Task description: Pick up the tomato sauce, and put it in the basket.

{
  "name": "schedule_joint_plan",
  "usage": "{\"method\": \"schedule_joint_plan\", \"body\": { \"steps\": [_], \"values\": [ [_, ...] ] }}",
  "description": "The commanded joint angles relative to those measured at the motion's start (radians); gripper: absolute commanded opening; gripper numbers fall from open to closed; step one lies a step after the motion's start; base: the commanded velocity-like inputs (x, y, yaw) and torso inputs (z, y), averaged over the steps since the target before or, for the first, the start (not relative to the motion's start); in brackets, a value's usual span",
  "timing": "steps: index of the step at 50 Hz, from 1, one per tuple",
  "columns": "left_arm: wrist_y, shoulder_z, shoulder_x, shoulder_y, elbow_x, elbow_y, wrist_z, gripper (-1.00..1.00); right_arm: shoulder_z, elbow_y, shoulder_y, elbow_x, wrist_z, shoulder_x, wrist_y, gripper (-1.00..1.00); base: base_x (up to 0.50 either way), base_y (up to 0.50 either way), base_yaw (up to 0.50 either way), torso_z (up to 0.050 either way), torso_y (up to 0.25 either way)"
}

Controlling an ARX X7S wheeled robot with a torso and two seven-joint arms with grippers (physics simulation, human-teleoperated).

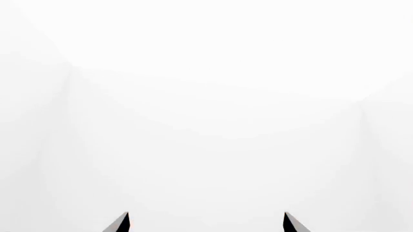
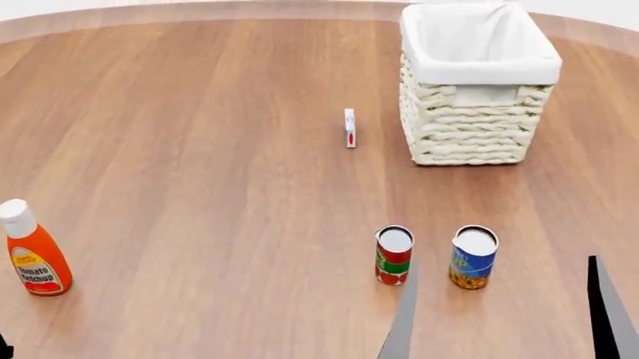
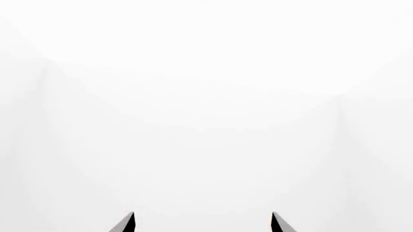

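Note:
The tomato sauce (image 2: 394, 255), a small red can with a green band and pale top, stands upright on the wooden table, front right of centre. The cream wicker basket (image 2: 469, 127) with its white liner stands at the far right. My right gripper (image 2: 501, 260) is open and empty at the bottom right. Its fingers rise in front of the table, the left one just right of the tomato sauce. The right wrist view shows only its spread fingertips (image 3: 129, 221) against white. My left gripper (image 1: 206, 215) is open and empty, also facing plain white. Only a dark sliver (image 2: 4, 348) of it shows at the bottom left.
A blue-and-yellow can (image 2: 474, 257) stands just right of the tomato sauce. An orange ketchup bottle (image 2: 31, 250) with a white cap stands at the near left. A small white carton (image 2: 349, 128) stands left of the basket. The table's far edge (image 2: 200, 11) curves along the top.

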Motion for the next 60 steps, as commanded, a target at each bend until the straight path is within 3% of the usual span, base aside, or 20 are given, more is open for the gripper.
{"method": "schedule_joint_plan", "body": {
  "steps": [1,60],
  "values": [
    [0.0,0.004,-0.008,0.0,-0.005,0.0,-0.01,1.0,-0.005,0.008,-0.001,0.003,0.008,0.007,0.003,1.0,0.09,0.0,0.0,0.0,0.0],
    [0.03,0.044,-0.043,0.013,0.015,-0.022,-0.039,1.0,-0.025,0.064,-0.003,0.018,0.049,0.036,-0.018,1.0,0.11,0.0,0.0,0.0,0.0]
  ]
}}
